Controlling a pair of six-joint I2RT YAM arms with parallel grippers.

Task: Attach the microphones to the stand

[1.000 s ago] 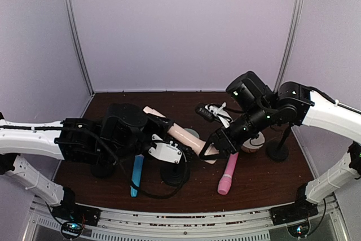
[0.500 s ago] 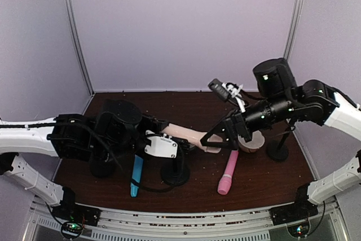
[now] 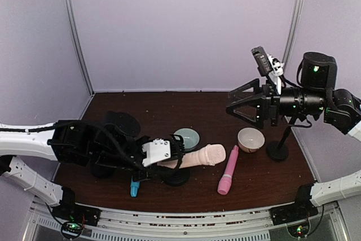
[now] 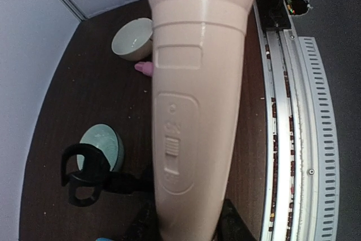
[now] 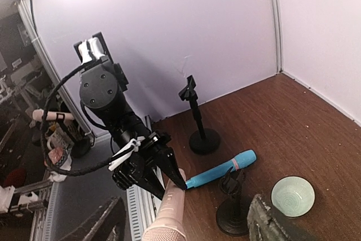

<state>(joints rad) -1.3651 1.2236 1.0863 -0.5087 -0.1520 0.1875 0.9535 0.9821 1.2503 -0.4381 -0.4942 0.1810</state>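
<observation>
My left gripper is shut on the cream microphone, which lies nearly level with its head to the right, just above the middle stand's base. In the left wrist view the cream microphone fills the frame between the left gripper's jaws, and the stand's empty clip sits to its left. The pink microphone lies on the table. Under the left arm the blue microphone shows only in part. My right gripper hangs high at the right, open and empty.
A teal bowl and a cream bowl sit mid-table. Another stand is at the right below the right arm. The right wrist view shows a third stand beyond the blue microphone.
The right gripper has let go of the cream microphone, opened, and risen up to the right. The left gripper has swung the microphone down to lie level over the middle stand.
</observation>
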